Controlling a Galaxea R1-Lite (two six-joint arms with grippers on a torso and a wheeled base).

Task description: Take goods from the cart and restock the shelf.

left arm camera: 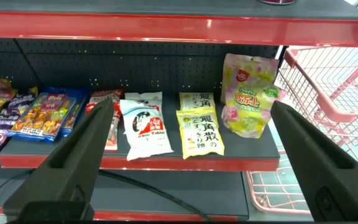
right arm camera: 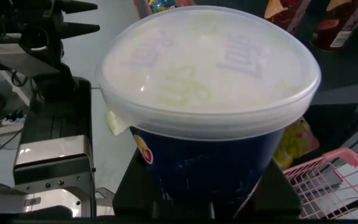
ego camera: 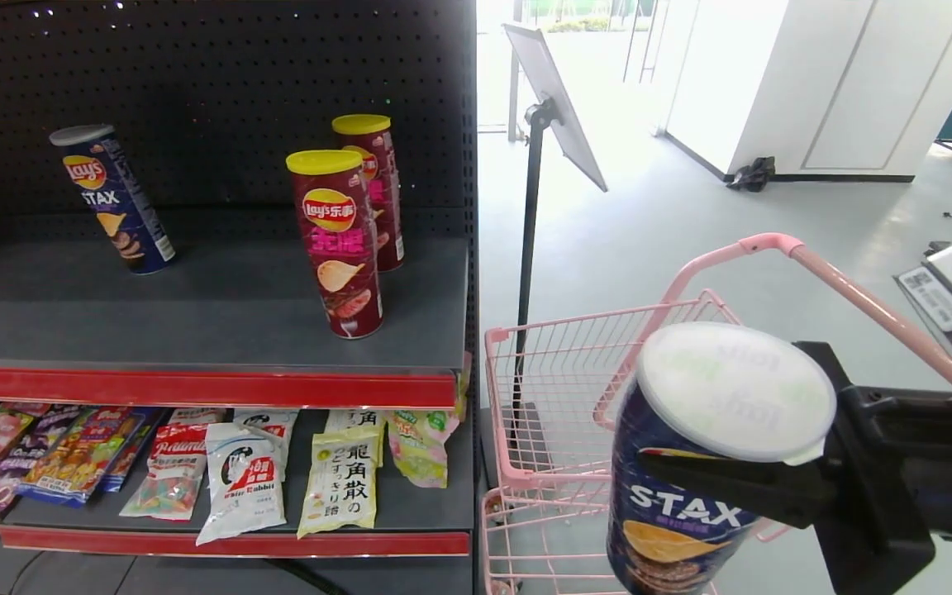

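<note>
My right gripper [ego camera: 724, 446] is shut on a dark blue chip can [ego camera: 683, 496] with a white lid [right arm camera: 207, 62], held upright above the pink wire cart [ego camera: 575, 388]. One black finger [ego camera: 732, 489] crosses the can's front; the other is hidden behind it. To the left, the grey upper shelf [ego camera: 195, 330] carries a matching blue can [ego camera: 112, 198] at its far left and two red cans with yellow lids [ego camera: 335, 244] near its right end. My left gripper [left arm camera: 191, 155] is open and empty, low down, facing the lower shelf [left arm camera: 241, 163].
Several snack bags [ego camera: 245, 479] lie in a row on the lower shelf. A sign on a black pole [ego camera: 554, 95] stands behind the cart. Bare room shows on the upper shelf between the blue can and the red cans. Open floor lies behind the cart.
</note>
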